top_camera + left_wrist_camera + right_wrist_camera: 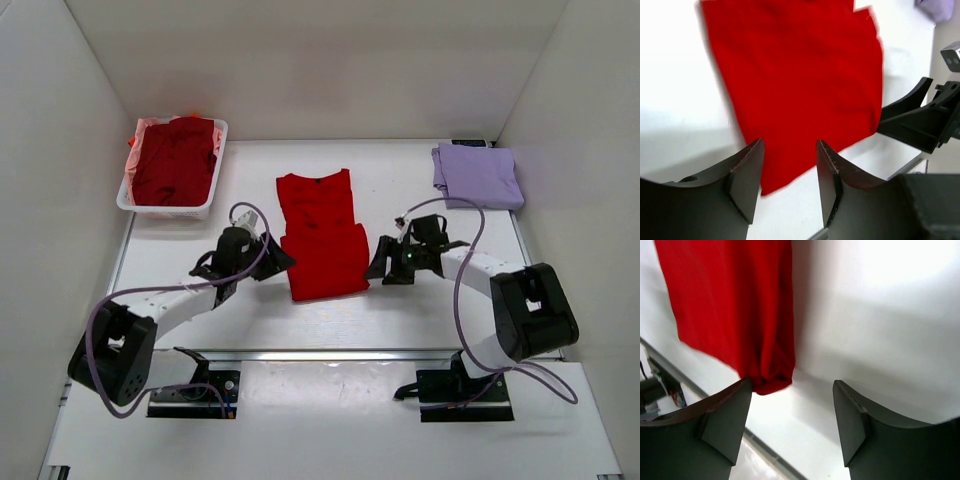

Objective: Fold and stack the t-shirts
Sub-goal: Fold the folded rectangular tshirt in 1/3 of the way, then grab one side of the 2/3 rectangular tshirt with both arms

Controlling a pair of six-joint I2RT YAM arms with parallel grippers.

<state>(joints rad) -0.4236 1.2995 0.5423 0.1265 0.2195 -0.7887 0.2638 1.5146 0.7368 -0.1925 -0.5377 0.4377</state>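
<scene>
A bright red t-shirt [321, 240] lies partly folded in the middle of the table, its near half doubled over. It also shows in the left wrist view [800, 75] and in the right wrist view [735, 310]. My left gripper [276, 257] is open and empty just left of the shirt's near edge. My right gripper [381, 263] is open and empty just right of the shirt's near right corner. A pale lavender t-shirt [478, 174] lies folded at the far right. A dark maroon t-shirt [176, 160] fills the white basket [216, 199], with pink cloth [141, 133] behind it.
The basket stands at the far left of the table. White walls close in the table on three sides. A metal rail [330, 354] runs along the near edge. The right gripper's black fingers [912, 117] show in the left wrist view.
</scene>
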